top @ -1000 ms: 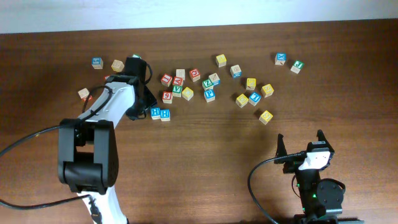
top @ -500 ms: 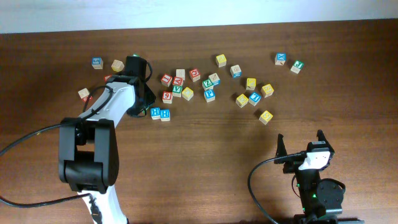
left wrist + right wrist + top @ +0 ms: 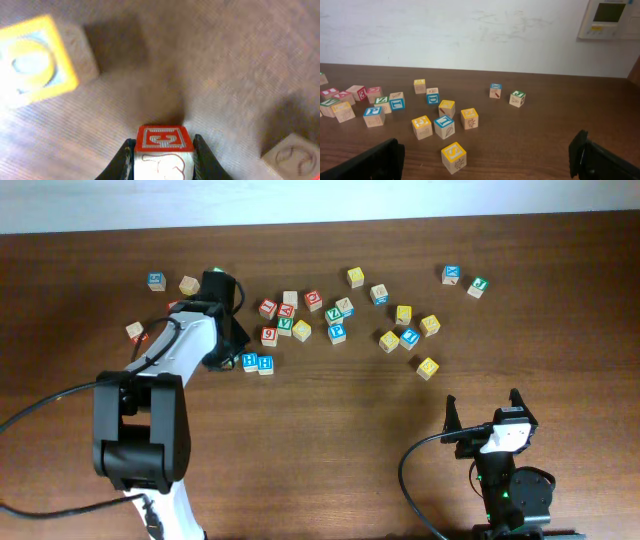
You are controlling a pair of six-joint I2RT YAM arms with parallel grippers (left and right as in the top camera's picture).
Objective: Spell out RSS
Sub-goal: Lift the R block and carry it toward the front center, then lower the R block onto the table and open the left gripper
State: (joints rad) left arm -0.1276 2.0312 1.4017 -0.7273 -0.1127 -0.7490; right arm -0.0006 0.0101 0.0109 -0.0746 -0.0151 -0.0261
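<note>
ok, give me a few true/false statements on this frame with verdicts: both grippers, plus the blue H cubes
1. The left gripper is closed on a red-framed cube. True.
2. The right gripper holds a yellow cube. False: it is open and empty, apart from all the cubes.
3. The two blue H cubes sit side by side, touching. True.
4. Another cube is stacked on the H cubes. False: nothing is on top of them, and both sit directly on the table.
</note>
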